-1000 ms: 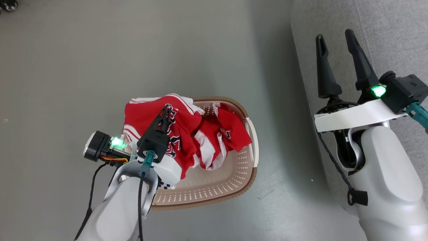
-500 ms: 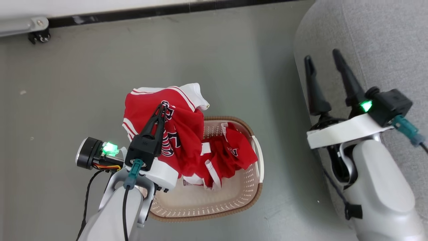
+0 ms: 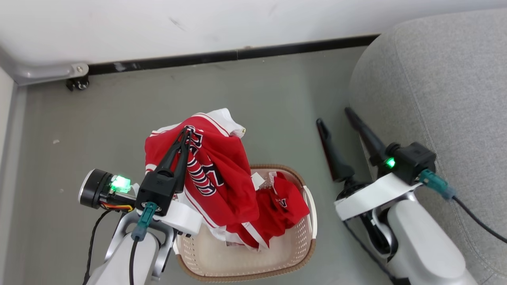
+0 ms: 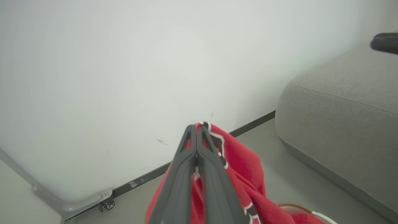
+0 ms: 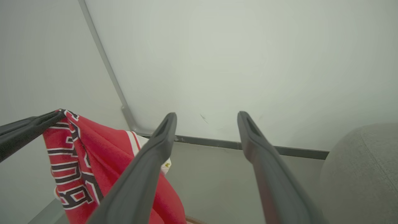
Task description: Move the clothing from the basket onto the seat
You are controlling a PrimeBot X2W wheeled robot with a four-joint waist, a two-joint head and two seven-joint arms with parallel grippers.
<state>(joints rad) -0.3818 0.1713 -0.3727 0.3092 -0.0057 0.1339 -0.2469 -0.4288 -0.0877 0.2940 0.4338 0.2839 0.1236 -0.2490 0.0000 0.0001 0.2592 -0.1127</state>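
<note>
Staged living-room corner, likely a test space: bare grey floor (image 3: 253, 99), plain white wall panel (image 3: 198, 27) with caster (image 3: 78, 84), black skirting (image 3: 237, 54), grey upholstered seat (image 3: 443, 91), laundry basket (image 3: 295, 241).

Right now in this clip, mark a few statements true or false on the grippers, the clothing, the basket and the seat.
1. The left gripper is shut on a red garment that hangs over the basket. True.
2. The right gripper grips clothing too. False: its fingers stand apart with nothing between them.
3. A second red garment lies in the basket. True.
4. The basket stands on the seat. False: it stands on the grey floor, beside the seat.
5. A garment lies on the seat. False: one hangs from the left gripper and the other is in the basket; none is on the seat's visible part.
</note>
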